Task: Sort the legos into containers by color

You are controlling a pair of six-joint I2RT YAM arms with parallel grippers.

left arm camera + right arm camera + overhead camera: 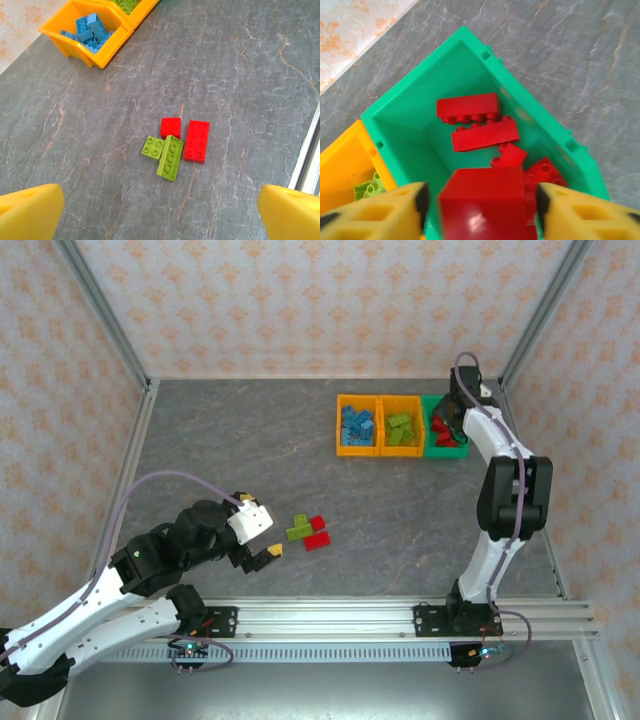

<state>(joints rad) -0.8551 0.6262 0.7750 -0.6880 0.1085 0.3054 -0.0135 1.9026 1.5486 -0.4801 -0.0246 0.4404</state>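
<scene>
Right end effector [480, 202] with jaws parted, gaps either side of a blurred red brick [485, 192]; green bin [415, 100] directly below; open fully, then lift straight up; left end effector [160, 212] wide, empty; loose legos [172, 147] just ahead on the table [240, 75]

Red legos [468, 106] in green bin [455, 65], blurred near brick [482, 200] seemingly red, grey veined table [570, 50]

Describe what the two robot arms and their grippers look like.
The left arm and right arm have white link shells with black joint housings, and a thin greyish-purple cable loops along each. The left gripper and right gripper have blocky yellow fingers; the right's show black inner edges.
</scene>
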